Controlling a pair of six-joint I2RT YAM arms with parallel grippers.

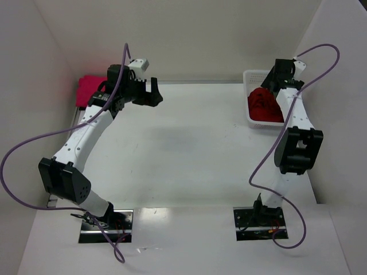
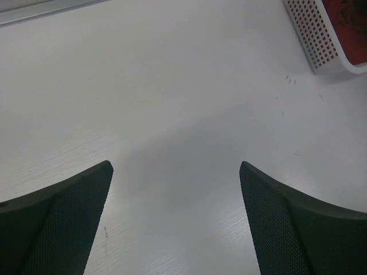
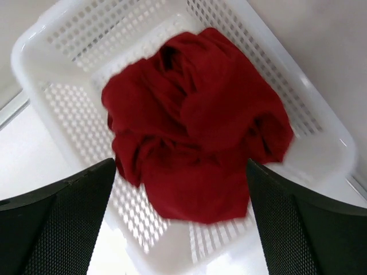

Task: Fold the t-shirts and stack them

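Note:
A dark crimson t-shirt (image 3: pixel 195 126) lies crumpled in the white mesh basket (image 3: pixel 69 34) at the table's back right (image 1: pixel 264 106). My right gripper (image 3: pixel 180 163) hovers just above it, open, its fingers (image 3: pixel 63 223) to either side of the cloth and holding nothing. In the top view the right gripper (image 1: pixel 268 85) is over the basket (image 1: pixel 251 75). A magenta-pink t-shirt (image 1: pixel 89 89) lies at the far back left, partly hidden by the left arm. My left gripper (image 1: pixel 152 94) is open over bare table (image 2: pixel 175 166), to the right of the pink shirt.
White walls close in the table at the back and both sides. A corner of the basket (image 2: pixel 315 34) shows at the top right of the left wrist view. Purple cables loop off both arms. The arm bases (image 1: pixel 106 223) sit at the near edge.

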